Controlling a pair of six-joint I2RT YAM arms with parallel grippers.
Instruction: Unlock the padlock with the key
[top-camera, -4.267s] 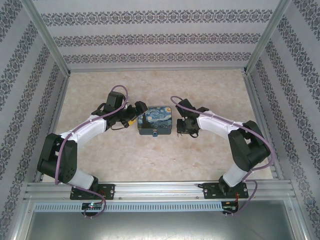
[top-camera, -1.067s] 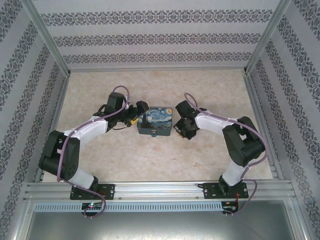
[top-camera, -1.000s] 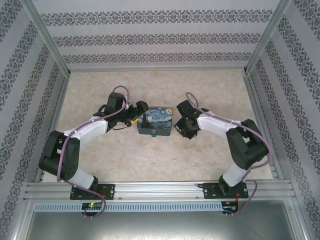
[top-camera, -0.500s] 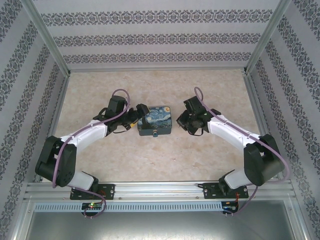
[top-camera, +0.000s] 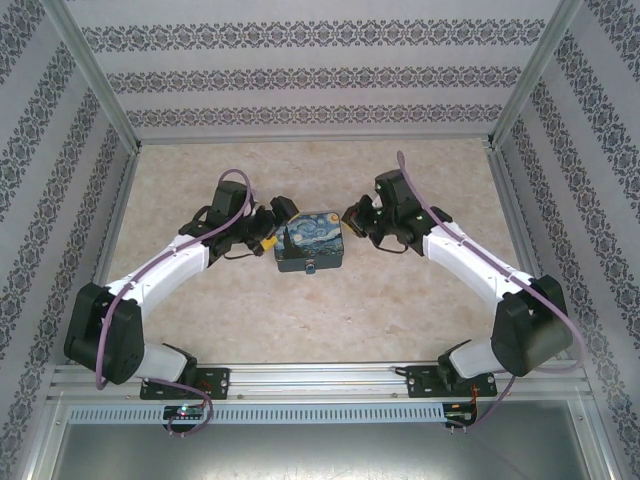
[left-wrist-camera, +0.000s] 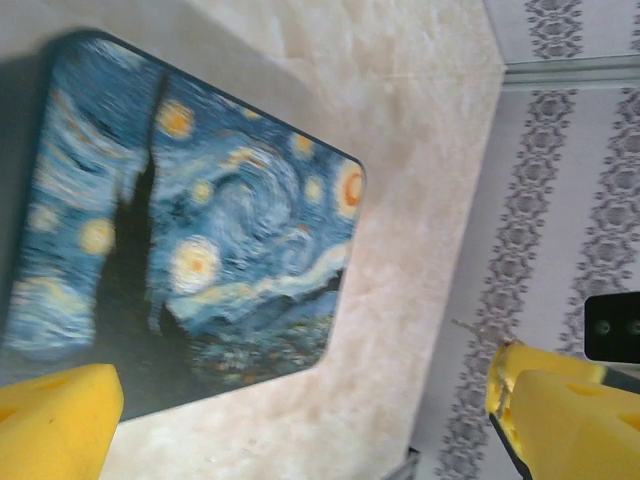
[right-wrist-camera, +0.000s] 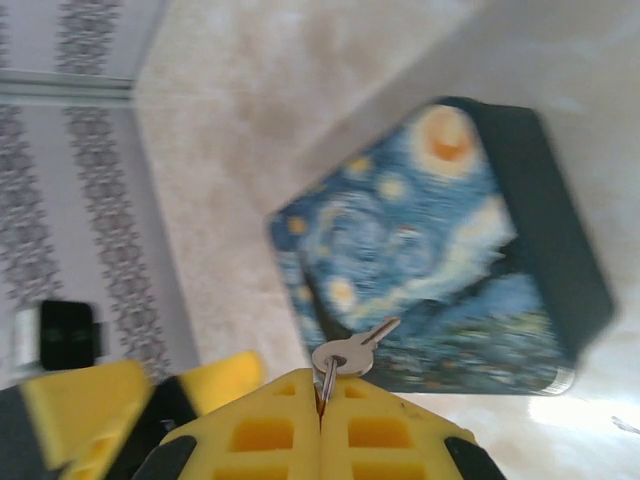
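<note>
While our right gripper (right-wrist-camera: 322, 385) pinches the tiny silver key (right-wrist-camera: 352, 352), left gripper (left-wrist-camera: 300, 415) gaping:
we'd bring the key to the left gripper above the starry-painted rectangular tin first.

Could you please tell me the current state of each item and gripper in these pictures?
left gripper: open, holding nothing.
right gripper: shut on the key.
key: pinched at its head end, blade sticking out free.
padlock: at the near side of the tin, no key in it; too small to tell if locked.
tin: lid shut, lying flat.
</note>
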